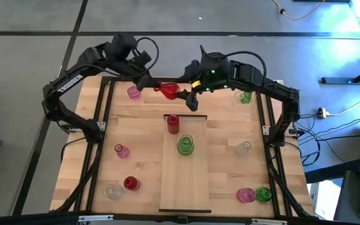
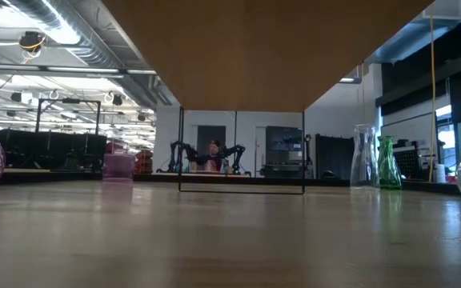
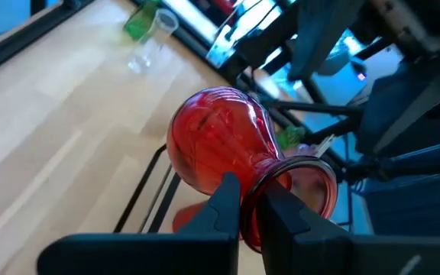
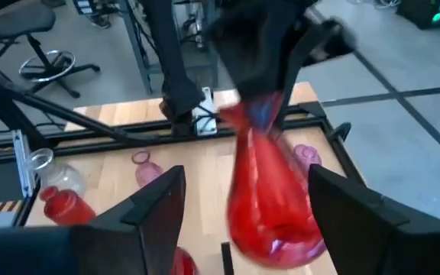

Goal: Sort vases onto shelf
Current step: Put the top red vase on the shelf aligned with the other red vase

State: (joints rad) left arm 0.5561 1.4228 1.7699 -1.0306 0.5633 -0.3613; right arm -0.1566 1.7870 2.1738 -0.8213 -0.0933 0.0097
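I see a red vase (image 1: 168, 90) held up in the air, tipped on its side, over the far edge of the table (image 1: 136, 164). My left gripper (image 3: 252, 205) is pinched tight on its rim. My right gripper (image 1: 188, 99) is right next to it, with its two fingers (image 4: 155, 206) spread wide on each side of the belly and not squeezing it.

The shelf (image 1: 186, 187) lies down the middle of the table and runs to the near edge. Two vases stand on its far end: a second red vase (image 1: 172, 124) and a green vase (image 1: 185, 145) just behind it, toward the near edge.

The other vases stand on the table. A pink vase (image 1: 134, 92) is by the far left corner. Another green vase (image 1: 245, 97) is by the far right corner. A small pink vase (image 1: 122, 150) is on the left side, and a clear vase (image 1: 244, 147) is on the right side. Near the near left corner there is a clear one (image 1: 112, 191) beside a red one (image 1: 130, 183). Near the near right corner a pink one (image 1: 246, 195) touches a green one (image 1: 263, 194).
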